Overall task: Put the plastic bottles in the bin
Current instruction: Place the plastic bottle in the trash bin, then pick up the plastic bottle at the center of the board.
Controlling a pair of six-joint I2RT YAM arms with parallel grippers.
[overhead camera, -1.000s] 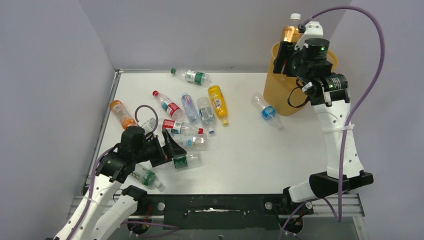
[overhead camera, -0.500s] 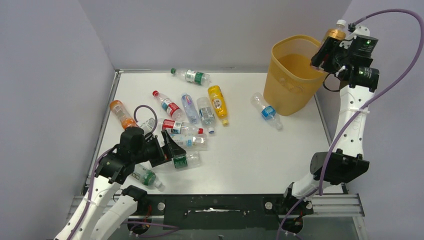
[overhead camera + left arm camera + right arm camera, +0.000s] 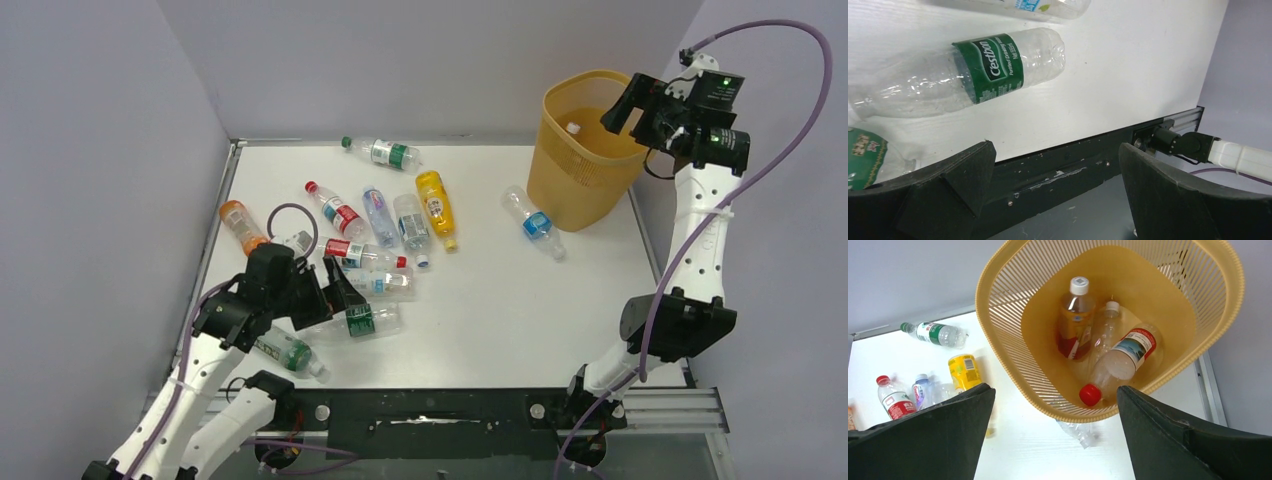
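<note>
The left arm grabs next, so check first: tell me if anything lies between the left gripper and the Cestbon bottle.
Nothing visible does. The left gripper stands open, and only bare table shows between it and the Cestbon bottle. Another green-labelled bottle lies close beside one finger, off to the side.

Ribbed yellow-orange bin (image 3: 580, 185); green-labelled clear bottle (image 3: 993, 65); white table (image 3: 480, 300)

Left wrist view: neck of the green-label bottle (image 3: 983, 67) cut off at the left edge; top bottle (image 3: 1043, 5) clipped by the upper edge; 3rd bottle (image 3: 865, 155) mostly out of frame, low left. Right wrist view: far rim of the bin (image 3: 998, 285) cut off at the top; clear bottle (image 3: 1075, 431) mostly hidden under it. From above, only 1 white cap (image 3: 573, 128) showing inside; labels too small to read.
</note>
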